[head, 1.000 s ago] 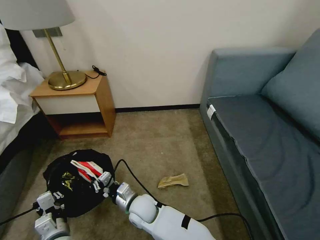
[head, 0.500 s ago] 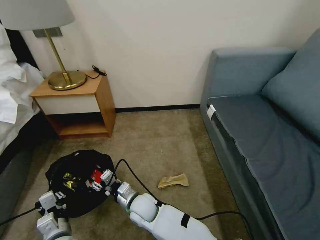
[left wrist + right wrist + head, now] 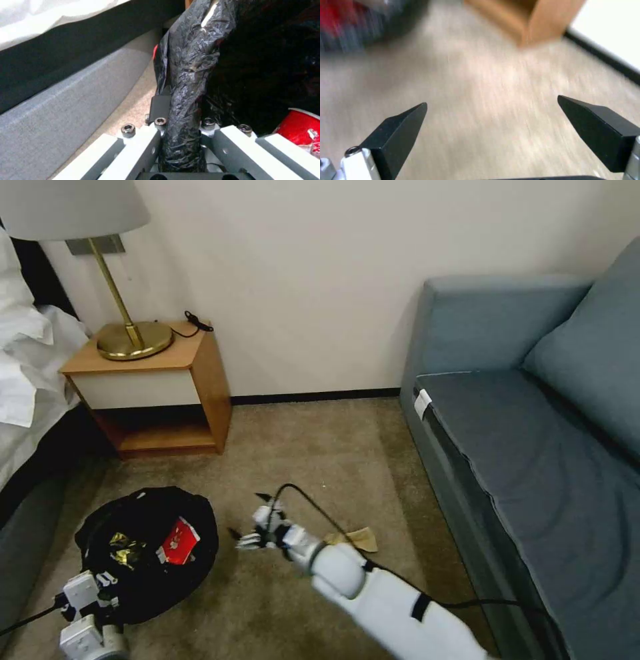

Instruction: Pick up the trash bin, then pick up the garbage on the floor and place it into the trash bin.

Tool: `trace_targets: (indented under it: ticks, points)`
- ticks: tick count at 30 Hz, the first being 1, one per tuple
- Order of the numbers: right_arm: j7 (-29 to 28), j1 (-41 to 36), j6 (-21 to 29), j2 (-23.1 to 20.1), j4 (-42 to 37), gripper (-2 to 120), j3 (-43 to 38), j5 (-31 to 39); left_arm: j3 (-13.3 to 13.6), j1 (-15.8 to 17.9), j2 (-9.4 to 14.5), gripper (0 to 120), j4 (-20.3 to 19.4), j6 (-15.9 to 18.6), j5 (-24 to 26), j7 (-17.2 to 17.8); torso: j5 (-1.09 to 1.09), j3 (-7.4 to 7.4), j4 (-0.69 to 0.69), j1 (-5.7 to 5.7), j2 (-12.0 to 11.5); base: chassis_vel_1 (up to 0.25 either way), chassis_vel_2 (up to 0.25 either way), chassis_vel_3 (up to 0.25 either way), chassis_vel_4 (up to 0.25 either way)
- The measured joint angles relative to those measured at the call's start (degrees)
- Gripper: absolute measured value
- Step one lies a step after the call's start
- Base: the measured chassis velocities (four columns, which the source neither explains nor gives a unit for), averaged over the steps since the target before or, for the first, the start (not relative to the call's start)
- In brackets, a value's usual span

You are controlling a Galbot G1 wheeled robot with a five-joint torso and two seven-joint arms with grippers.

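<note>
The trash bin point(image 3: 143, 580), lined with a crinkly black bag, sits low at the left over the carpet. My left gripper point(image 3: 100, 582) is shut on its near rim; the left wrist view shows the bag-covered rim point(image 3: 186, 75) clamped between the jaws of the left gripper point(image 3: 181, 117). Inside the bin lie a red-white packet point(image 3: 179, 540) point(image 3: 300, 127) and a yellow-black wrapper point(image 3: 123, 549). My right gripper point(image 3: 248, 517) point(image 3: 493, 107) hangs open and empty over bare carpet, right of the bin. The tan crumpled paper point(image 3: 360, 539) lies on the floor beyond it, partly behind the right arm.
A wooden nightstand point(image 3: 193, 380) point(image 3: 533, 20) with a brass lamp point(image 3: 130, 337) stands against the wall at the back left. The bed point(image 3: 20, 373) runs along the left and a blue sofa point(image 3: 533, 447) along the right. A black cable point(image 3: 313, 507) loops over the right wrist.
The right gripper let go of the red-white packet, which now lies in the bin, and swung out to the right over the carpet. The bin shifted slightly down and left.
</note>
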State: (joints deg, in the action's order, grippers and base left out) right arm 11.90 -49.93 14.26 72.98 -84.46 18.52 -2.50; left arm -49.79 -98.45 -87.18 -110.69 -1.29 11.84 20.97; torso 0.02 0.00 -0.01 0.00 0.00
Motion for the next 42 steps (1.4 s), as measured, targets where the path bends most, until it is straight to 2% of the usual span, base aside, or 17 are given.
trace_targets:
  ticks: [1,2,6,12,20,29,33,37,38,41,42]
  points:
    - [2.73,-0.76,1.21,-1.06,-0.02,100,-1.92,-3.21,0.04,-0.03,-0.04,3,-0.01,-0.05,-0.07,0.00,0.00,0.00,0.00,0.00,0.00,0.000,0.000,0.000,0.000]
    - [2.73,-0.76,1.21,-1.06,-0.02,100,-1.92,-3.21,0.04,-0.03,-0.04,3,-0.01,-0.05,-0.07,0.00,0.00,0.00,0.00,0.00,0.00,0.000,0.000,0.000,0.000]
    - [8.23,-3.24,1.63,-3.89,1.41,100,-7.13,-10.99,0.62,-0.15,-0.46,3,0.06,-0.50,-0.81,0.00,0.00,0.00,0.00,0.00,0.00,0.000,0.000,0.000,0.000]
    - [10.09,-4.88,0.89,-5.07,4.32,100,-12.04,-15.41,1.29,-0.31,-0.98,3,0.07,-0.69,-1.68,-0.01,0.00,0.00,0.00,0.00,0.00,0.000,0.000,0.000,0.000]
    - [10.22,-5.26,0.74,-5.42,8.96,100,-15.81,-18.40,1.25,-1.01,-1.09,3,-0.25,-1.13,-1.98,-0.01,-0.02,0.00,0.00,0.00,0.00,0.000,0.000,0.000,0.000]
    - [11.04,-4.79,-0.67,-3.33,13.64,100,-18.43,-19.52,1.23,-1.54,-1.21,3,-0.36,-2.11,-2.33,0.09,-0.02,0.00,0.00,0.00,0.00,0.000,0.000,0.000,0.000]
    - [11.67,-4.28,-1.27,-2.35,15.59,90,-19.46,-19.83,1.14,-1.65,-1.21,3,-0.36,-2.33,-2.34,0.12,-0.02,0.00,0.01,0.00,0.00,0.000,0.000,0.000,0.000]
    - [12.01,-3.82,-2.10,-1.29,17.60,74,-20.28,-19.86,0.99,-1.73,-1.09,3,-0.36,-2.45,-2.34,0.16,-0.02,0.00,0.01,0.00,0.00,0.000,0.000,0.000,0.000]
    - [12.01,-3.82,-2.10,-1.29,17.60,74,-20.28,-19.86,0.99,-1.73,-1.09,3,-0.36,-2.45,-2.34,0.16,-0.02,0.00,0.01,0.00,0.00,0.000,0.000,0.000,0.000]
    - [12.16,-3.65,-2.81,-1.01,18.43,59,-20.58,-19.96,0.93,-1.72,-0.94,3,-0.36,-2.46,-2.29,0.18,-0.02,0.01,0.01,0.00,0.00,0.000,0.000,0.000,0.000]
    - [12.16,-3.65,-2.81,-1.01,18.43,59,-20.58,-19.96,0.93,-1.72,-0.94,3,-0.36,-2.46,-2.29,0.18,-0.02,0.01,0.01,0.00,0.00,0.000,0.000,0.000,0.000]
